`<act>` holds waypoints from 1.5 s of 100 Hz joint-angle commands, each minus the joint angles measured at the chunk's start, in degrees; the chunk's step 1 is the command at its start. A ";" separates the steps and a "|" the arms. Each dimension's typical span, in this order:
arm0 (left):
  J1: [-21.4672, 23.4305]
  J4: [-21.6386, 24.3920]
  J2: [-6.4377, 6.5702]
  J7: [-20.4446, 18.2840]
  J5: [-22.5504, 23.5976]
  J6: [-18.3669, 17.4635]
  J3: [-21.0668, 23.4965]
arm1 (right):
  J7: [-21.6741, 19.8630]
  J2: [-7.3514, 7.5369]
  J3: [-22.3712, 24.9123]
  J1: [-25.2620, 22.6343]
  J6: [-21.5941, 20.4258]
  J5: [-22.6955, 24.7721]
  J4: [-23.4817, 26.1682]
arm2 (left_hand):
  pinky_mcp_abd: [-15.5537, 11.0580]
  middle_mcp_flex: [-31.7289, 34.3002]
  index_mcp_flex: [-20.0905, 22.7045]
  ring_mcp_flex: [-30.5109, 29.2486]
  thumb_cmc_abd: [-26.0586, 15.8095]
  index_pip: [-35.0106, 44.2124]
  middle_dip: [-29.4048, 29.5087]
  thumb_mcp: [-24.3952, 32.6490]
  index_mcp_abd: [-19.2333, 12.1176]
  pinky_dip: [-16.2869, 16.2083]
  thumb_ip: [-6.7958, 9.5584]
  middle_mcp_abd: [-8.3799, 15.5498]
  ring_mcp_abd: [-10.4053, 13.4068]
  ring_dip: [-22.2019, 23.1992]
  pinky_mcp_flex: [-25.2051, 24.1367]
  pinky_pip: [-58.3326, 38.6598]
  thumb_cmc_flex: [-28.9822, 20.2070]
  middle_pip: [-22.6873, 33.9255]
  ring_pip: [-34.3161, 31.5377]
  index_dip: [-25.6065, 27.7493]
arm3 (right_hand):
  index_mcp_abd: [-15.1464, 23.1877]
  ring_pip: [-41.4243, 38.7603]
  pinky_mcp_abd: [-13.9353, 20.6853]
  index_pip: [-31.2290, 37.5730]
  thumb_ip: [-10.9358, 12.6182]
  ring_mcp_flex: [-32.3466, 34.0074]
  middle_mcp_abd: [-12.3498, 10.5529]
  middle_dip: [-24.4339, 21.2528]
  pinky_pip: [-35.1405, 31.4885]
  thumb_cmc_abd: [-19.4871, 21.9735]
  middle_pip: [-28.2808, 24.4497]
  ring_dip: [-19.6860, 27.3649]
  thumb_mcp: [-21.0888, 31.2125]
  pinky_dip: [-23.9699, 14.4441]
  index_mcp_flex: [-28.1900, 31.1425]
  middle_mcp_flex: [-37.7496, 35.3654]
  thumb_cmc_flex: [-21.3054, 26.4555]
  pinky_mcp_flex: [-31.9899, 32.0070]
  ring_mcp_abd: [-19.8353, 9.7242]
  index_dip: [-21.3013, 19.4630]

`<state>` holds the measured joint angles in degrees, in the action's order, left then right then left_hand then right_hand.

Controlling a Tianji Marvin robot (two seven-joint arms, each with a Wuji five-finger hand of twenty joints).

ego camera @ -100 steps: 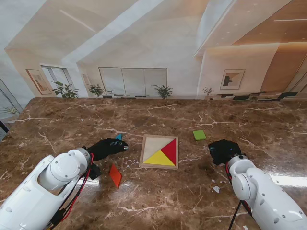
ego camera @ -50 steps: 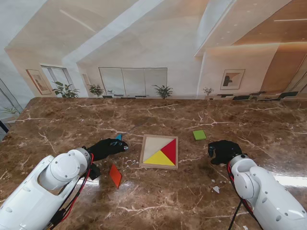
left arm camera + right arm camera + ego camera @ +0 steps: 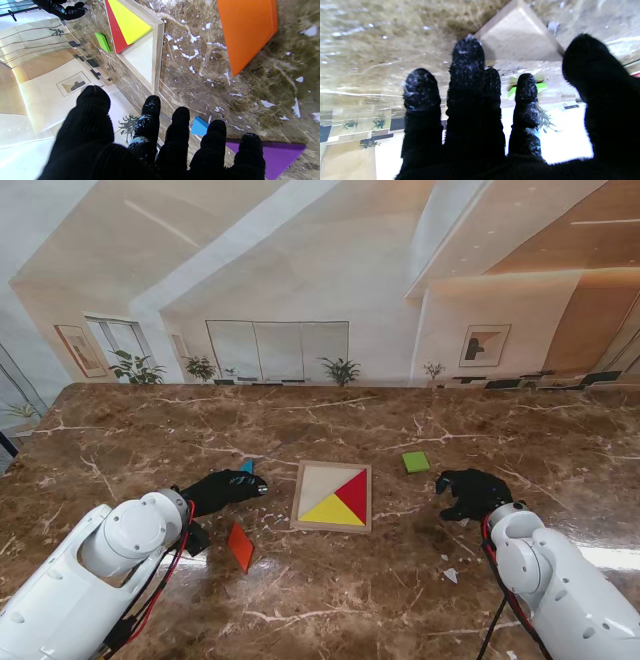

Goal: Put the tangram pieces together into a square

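Nearest, an orange piece lying flat on the marble tabletop, left of centre. Just beyond, the wooden tray at mid-table, holding a yellow triangle and a red triangle side by side, the remaining half bare. Left robot hand, black-gloved, fingers spread and grasping nothing, poised left of the tray; a purple piece and a blue piece just past its fingertips. Right robot hand, likewise released with fingers apart, hovering right of the tray. Farther back, a green piece alone on the tabletop, between tray and right robot hand.
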<state>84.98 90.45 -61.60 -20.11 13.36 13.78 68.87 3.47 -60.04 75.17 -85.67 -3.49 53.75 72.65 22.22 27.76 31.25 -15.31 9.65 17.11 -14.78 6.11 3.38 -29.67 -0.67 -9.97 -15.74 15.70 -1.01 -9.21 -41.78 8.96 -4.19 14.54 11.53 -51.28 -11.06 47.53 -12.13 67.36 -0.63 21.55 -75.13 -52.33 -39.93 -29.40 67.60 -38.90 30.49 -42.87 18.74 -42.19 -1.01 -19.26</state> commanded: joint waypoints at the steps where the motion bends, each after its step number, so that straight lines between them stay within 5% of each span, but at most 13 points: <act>1: 0.34 -0.28 0.07 -0.24 -0.04 0.17 0.01 | -0.64 -0.10 0.68 -0.34 0.16 -0.09 -0.42 | -0.03 1.41 1.18 -1.33 -1.65 -0.41 0.06 -1.52 -0.01 -1.48 1.00 -0.70 -0.06 -0.18 0.32 1.29 -0.80 0.55 0.49 -1.34 | -0.61 0.35 0.92 0.02 0.71 -0.44 1.20 -1.17 -0.27 -0.74 1.89 0.81 -0.07 0.48 -2.35 2.36 -2.60 0.86 -0.90 0.26; 38: 0.38 -0.32 0.11 -0.47 -0.23 0.15 0.20 | -2.78 0.27 6.53 -4.09 -2.94 2.02 4.88 | 0.03 1.78 1.73 -1.70 -1.66 -0.58 0.07 -1.50 0.27 -1.48 0.99 -0.77 -0.26 -0.14 0.55 1.23 -0.72 0.58 0.39 -1.45 | -1.27 -2.91 -0.15 -0.95 0.19 -6.53 0.54 -1.16 -0.52 -1.63 1.83 -0.03 0.11 -0.08 -0.75 4.59 -4.60 8.27 1.30 0.88; 61: 0.24 -0.58 0.09 -0.46 -0.34 -0.30 0.15 | -6.43 1.42 7.52 -5.72 -6.32 6.96 6.74 | 0.08 1.81 1.81 -1.77 -1.68 -0.63 0.08 -1.50 0.28 -1.49 0.99 -0.79 -0.19 -0.13 0.67 1.19 -0.69 0.59 0.36 -1.46 | -1.21 -12.11 1.63 -3.26 -0.41 -15.96 0.03 2.23 -1.49 -4.48 -5.32 -2.54 0.82 -4.49 -2.80 13.41 -5.99 16.98 -0.49 1.82; 119: 0.17 -0.80 0.08 -0.39 -0.25 -0.28 -0.04 | -6.40 2.46 6.45 -4.92 -8.01 11.72 3.94 | 0.14 1.72 1.85 -1.70 -1.82 -0.67 0.10 -1.61 0.20 -1.50 1.02 -0.86 -0.26 -0.13 0.64 1.18 -0.50 0.53 0.38 -1.45 | 1.93 -14.58 2.31 -4.18 -0.50 -17.35 -2.06 6.26 -1.23 -7.44 -8.76 -3.65 2.57 -5.41 -1.80 16.15 -0.73 17.88 -2.15 2.39; 150: 0.13 -0.87 0.09 -0.47 -0.30 -0.09 -0.18 | -3.17 2.44 3.98 -3.75 -7.35 11.42 0.59 | 0.11 1.65 1.85 -1.64 -1.81 -0.65 0.10 -1.63 0.40 -1.53 1.06 -0.97 -0.26 -0.14 0.65 1.16 -0.48 0.52 0.41 -1.43 | 2.59 -15.23 1.69 -1.40 -0.21 -14.65 -2.02 6.54 -1.68 -7.42 -9.15 -3.44 2.27 -5.26 5.71 11.86 1.06 16.07 -1.31 1.16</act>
<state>84.95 89.86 -61.57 -20.41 13.04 13.51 68.92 1.86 -57.43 79.81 -88.85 -11.36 65.60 74.79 22.22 27.94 31.83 -15.97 9.65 17.11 -14.78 6.11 3.77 -29.67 -0.67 -10.20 -15.84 15.70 -0.38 -9.21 -41.78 8.96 -4.19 14.54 15.16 -64.68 -8.96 47.35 -12.20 50.50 -2.34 27.22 -74.96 -57.63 -48.31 -32.37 68.73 -43.22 31.49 -30.41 18.27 -25.70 -2.40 -18.62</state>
